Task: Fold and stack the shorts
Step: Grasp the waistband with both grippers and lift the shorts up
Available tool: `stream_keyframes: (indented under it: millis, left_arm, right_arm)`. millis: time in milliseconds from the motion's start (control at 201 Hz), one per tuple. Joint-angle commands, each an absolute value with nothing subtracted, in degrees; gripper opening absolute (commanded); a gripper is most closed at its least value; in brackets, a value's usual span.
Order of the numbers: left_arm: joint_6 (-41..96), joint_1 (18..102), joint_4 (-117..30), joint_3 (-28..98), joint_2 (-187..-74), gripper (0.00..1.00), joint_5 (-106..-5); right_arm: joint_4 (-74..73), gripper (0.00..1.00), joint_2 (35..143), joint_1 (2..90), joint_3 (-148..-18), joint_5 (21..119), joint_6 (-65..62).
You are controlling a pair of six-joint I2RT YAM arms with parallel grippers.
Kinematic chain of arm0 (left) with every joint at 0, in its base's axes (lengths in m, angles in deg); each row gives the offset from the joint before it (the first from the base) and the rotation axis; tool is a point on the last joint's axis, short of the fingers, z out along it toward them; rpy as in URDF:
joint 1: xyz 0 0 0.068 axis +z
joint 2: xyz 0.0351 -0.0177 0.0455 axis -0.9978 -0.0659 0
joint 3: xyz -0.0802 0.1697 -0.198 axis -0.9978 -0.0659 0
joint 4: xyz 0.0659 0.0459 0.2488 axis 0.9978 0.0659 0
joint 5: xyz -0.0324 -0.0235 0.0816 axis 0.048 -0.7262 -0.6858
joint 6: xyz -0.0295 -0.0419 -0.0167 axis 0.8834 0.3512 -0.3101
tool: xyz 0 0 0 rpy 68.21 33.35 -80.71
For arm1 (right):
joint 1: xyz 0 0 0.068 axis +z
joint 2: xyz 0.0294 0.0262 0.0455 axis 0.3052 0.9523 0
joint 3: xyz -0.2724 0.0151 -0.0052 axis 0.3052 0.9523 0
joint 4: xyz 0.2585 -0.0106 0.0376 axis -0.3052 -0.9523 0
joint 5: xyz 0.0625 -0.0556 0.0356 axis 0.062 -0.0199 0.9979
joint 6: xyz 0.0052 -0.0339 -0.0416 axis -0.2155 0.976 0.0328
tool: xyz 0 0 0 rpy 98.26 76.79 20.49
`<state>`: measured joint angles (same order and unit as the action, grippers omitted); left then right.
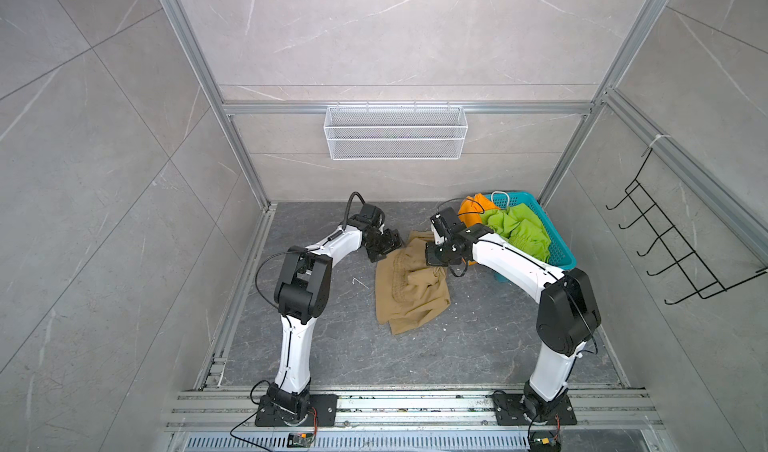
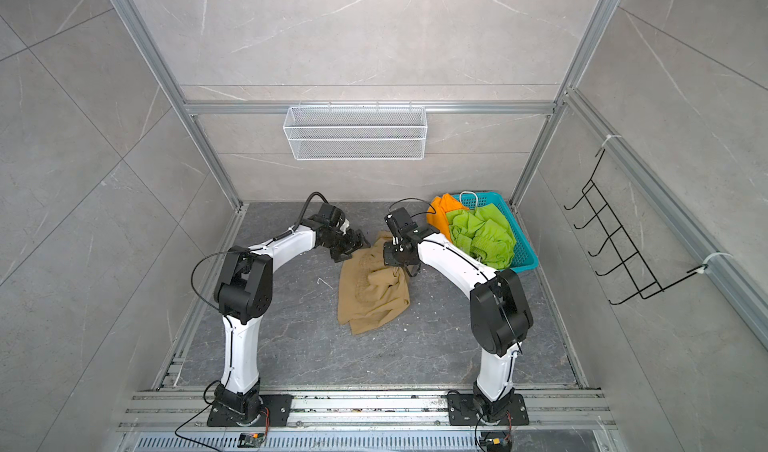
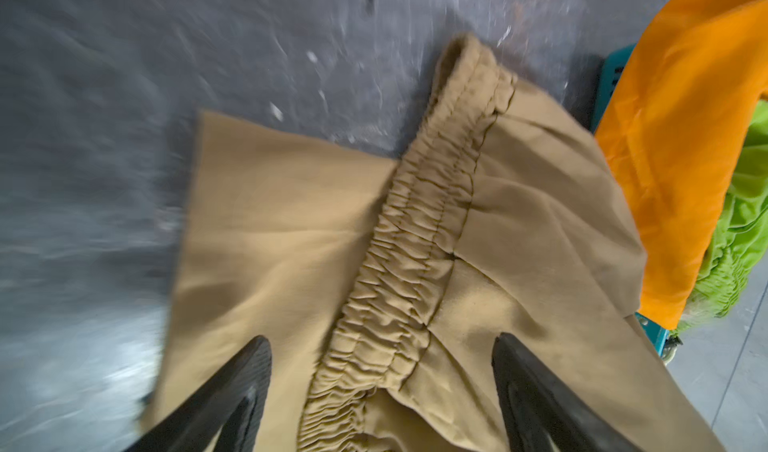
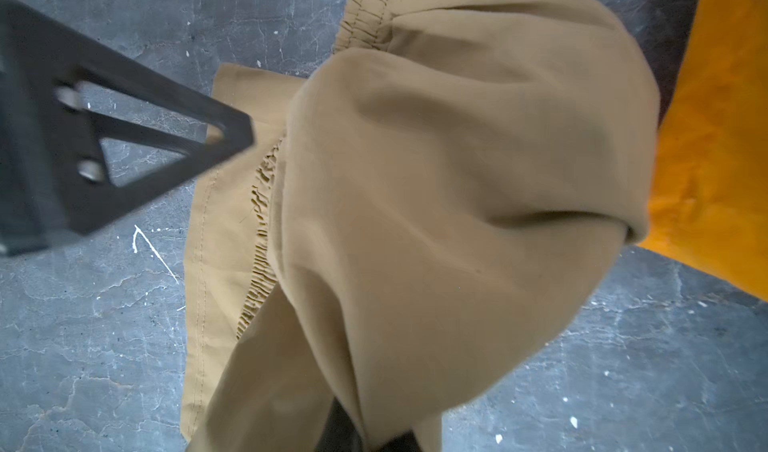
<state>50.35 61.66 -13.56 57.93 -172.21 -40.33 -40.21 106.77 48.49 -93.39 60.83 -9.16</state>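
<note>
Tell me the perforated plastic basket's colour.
Teal; the perforated plastic basket shows best in a top view.

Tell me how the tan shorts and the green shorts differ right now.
The tan shorts lie spread on the dark tabletop; the green shorts sit heaped in the teal basket. The right gripper pinches the tan shorts, holding a fold up; no gripper touches the green shorts. Both are crumpled and unfolded, with gathered elastic waists.

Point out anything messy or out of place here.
The khaki shorts lie crumpled and twisted on the table, not flat. The orange shorts and green shorts spill over the rim of the basket.
</note>
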Motion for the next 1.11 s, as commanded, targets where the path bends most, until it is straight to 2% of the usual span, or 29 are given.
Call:
stream_keyframes:
  millis: [0,289,458,528,657,747,802,946,1101]
  left_arm:
    - [52.8,60.0,-14.8,60.4,-172.9,0.86,-37.3]
    - [55.9,59.7,-16.5,55.6,-173.5,0.83,-39.0]
    - [59.0,59.0,-21.3,54.4,-174.6,0.69,-37.8]
    - [59.4,58.4,-22.2,55.0,-175.3,0.57,-37.6]
    - [60.2,57.7,-23.7,55.6,-175.9,0.28,-37.4]
    - [60.5,57.7,-25.7,55.7,-175.2,0.13,-37.6]
    - [60.5,57.7,-26.2,56.6,-174.7,0.01,-37.9]
    - [58.5,59.5,-22.4,64.4,-173.5,0.00,-37.7]
    - [58.0,64.1,-18.9,75.0,-170.3,0.00,-36.1]
  right_arm:
    - [-39.1,0.00,107.2,48.1,-93.1,60.7,-8.9]
    - [-37.7,0.00,106.4,47.3,-90.6,61.9,-9.5]
    - [-36.9,0.00,105.8,46.8,-90.1,62.8,-9.9]
    - [-36.8,0.00,105.7,46.6,-90.3,63.1,-10.1]
    - [-36.6,0.00,105.7,46.3,-90.8,63.5,-10.4]
    - [-37.1,0.00,105.9,46.2,-91.9,63.7,-10.3]
    - [-37.6,0.00,106.1,46.0,-93.3,63.7,-10.1]
    - [-40.7,0.00,106.6,44.5,-100.8,64.2,-9.5]
    - [-47.0,0.00,107.6,42.6,-116.6,64.1,-7.9]
